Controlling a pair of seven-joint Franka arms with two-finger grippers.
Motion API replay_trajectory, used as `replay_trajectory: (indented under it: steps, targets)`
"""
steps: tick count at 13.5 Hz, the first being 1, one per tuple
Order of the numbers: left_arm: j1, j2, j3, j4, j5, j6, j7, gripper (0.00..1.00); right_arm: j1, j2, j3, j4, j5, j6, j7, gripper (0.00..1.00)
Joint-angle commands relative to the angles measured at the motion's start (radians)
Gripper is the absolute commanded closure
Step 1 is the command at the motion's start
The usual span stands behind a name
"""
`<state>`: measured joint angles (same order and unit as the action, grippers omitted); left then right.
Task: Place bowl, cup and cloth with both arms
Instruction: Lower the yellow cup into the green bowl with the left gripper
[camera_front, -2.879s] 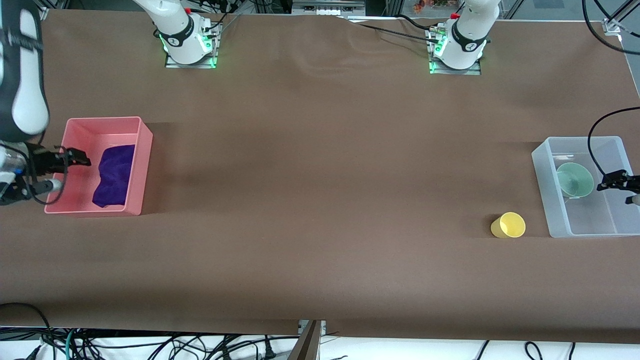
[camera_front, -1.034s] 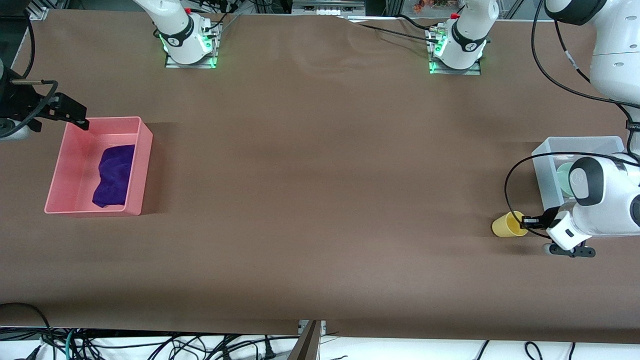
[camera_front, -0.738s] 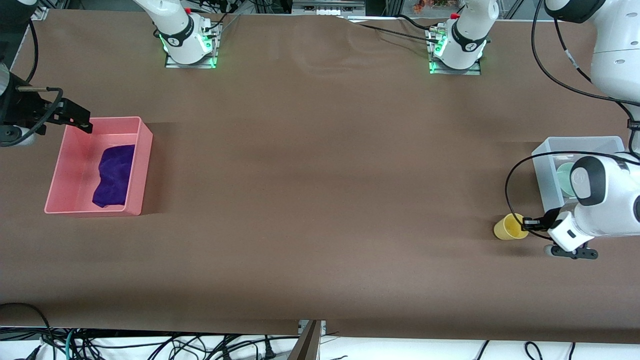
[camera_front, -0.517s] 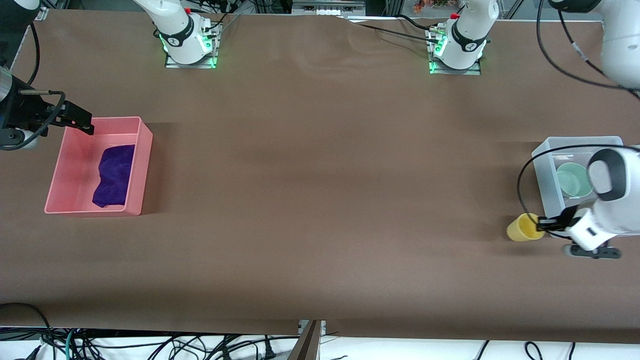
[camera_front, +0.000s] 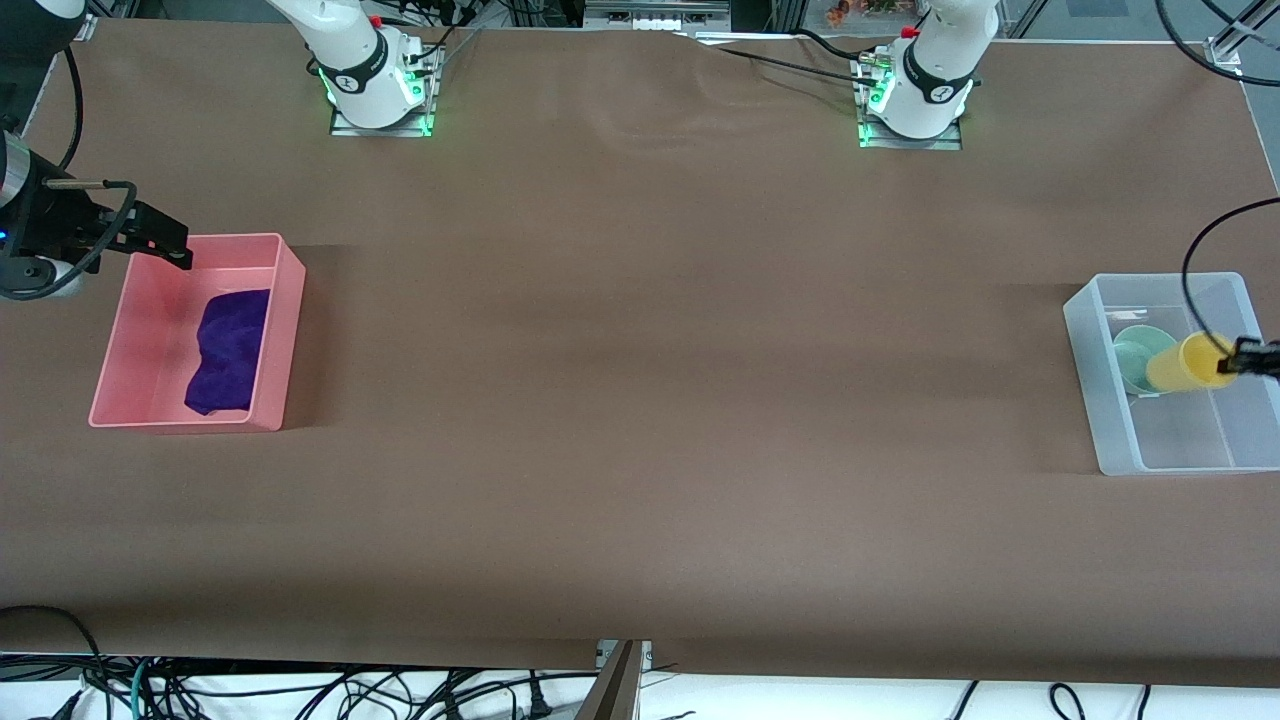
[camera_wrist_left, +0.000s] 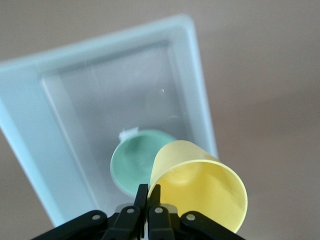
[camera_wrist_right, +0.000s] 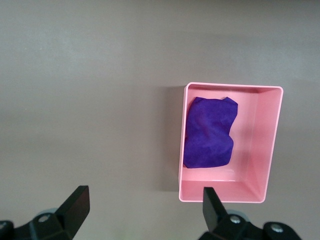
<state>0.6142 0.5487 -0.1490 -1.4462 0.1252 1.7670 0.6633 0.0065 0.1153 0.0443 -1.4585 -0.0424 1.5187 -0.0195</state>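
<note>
My left gripper (camera_front: 1238, 362) is shut on the rim of the yellow cup (camera_front: 1180, 365) and holds it tilted in the air over the clear bin (camera_front: 1085, 350). The wrist view shows the left gripper (camera_wrist_left: 148, 192) pinching the cup (camera_wrist_left: 200, 192) wall. The mint-green bowl (camera_front: 1128, 358) lies in that bin, partly hidden by the cup; it also shows in the left wrist view (camera_wrist_left: 132, 162). The purple cloth (camera_front: 230, 350) lies in the pink bin (camera_front: 285, 330). My right gripper (camera_front: 170, 243) is open and empty, up over the pink bin's corner. The cloth (camera_wrist_right: 209, 132) shows in the right wrist view.
The clear bin (camera_wrist_left: 30, 135) stands at the left arm's end of the table, the pink bin (camera_wrist_right: 267, 145) at the right arm's end. Brown table cover (camera_front: 640, 350) lies between them. Both arm bases stand along the table's back edge.
My left gripper closed on the yellow cup on the table, lifted it and carried it over the clear bin. My right gripper drew up from the pink bin and holds by its corner.
</note>
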Motion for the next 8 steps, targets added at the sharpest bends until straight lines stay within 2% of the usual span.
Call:
replay_trajectory:
  steps: [1,2,7,8]
  targets:
    - [0.105,-0.015,-0.023,-0.153,0.017,0.096,0.070,1.00,0.000,-0.002,0.005,0.010,0.006,-0.012,0.013,0.00]
    - [0.117,-0.022,-0.023,-0.190,0.016,0.150,0.085,1.00,0.000,-0.002,0.005,0.010,0.006,-0.012,0.012,0.00]
    - [0.133,-0.012,-0.023,-0.207,-0.004,0.175,0.091,1.00,-0.002,0.000,0.003,0.010,0.006,-0.012,0.010,0.00]
    - [0.128,-0.009,-0.023,-0.204,-0.006,0.180,0.091,0.62,-0.002,-0.002,0.003,0.010,0.006,-0.012,0.010,0.00]
